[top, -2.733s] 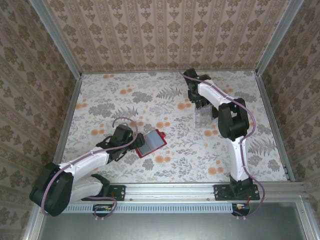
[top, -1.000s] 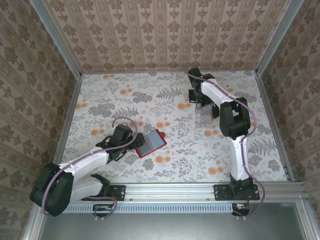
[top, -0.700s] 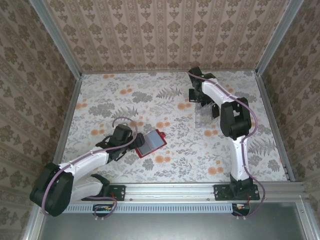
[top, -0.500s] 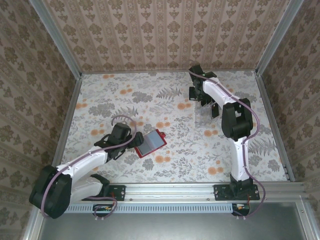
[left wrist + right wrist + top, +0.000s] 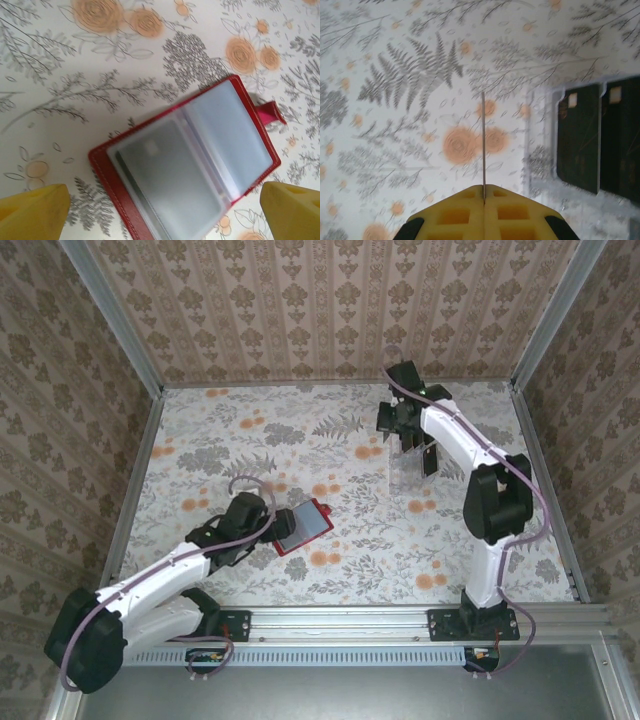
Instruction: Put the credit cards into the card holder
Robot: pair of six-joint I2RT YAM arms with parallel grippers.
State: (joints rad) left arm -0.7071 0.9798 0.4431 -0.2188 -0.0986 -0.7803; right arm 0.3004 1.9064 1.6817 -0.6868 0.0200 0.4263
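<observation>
The red card holder (image 5: 302, 526) lies open on the floral table, clear sleeves up and its tab (image 5: 270, 111) pointing right. A dark card (image 5: 165, 175) shows through its left sleeve. My left gripper (image 5: 162, 212) hovers just above the wallet (image 5: 115, 185), open, with one yellow fingertip (image 5: 35, 210) off each side. My right gripper (image 5: 484, 192) is shut on one credit card (image 5: 483, 145), seen edge-on as a thin line. It is held above the table left of the clear rack. Black credit cards (image 5: 577, 135) stand in that rack. In the top view the right gripper (image 5: 405, 427) is at the back right.
The clear plastic slotted rack (image 5: 409, 473) stands just in front of the right gripper. Patterned walls and metal frame rails (image 5: 135, 455) close in the table on three sides. Open floral tabletop (image 5: 350, 475) lies between the rack and the wallet.
My right arm has lifted up and back from the rack, elbow swinging right, with a card in its jaws. My left arm has shifted slightly toward the wallet.
</observation>
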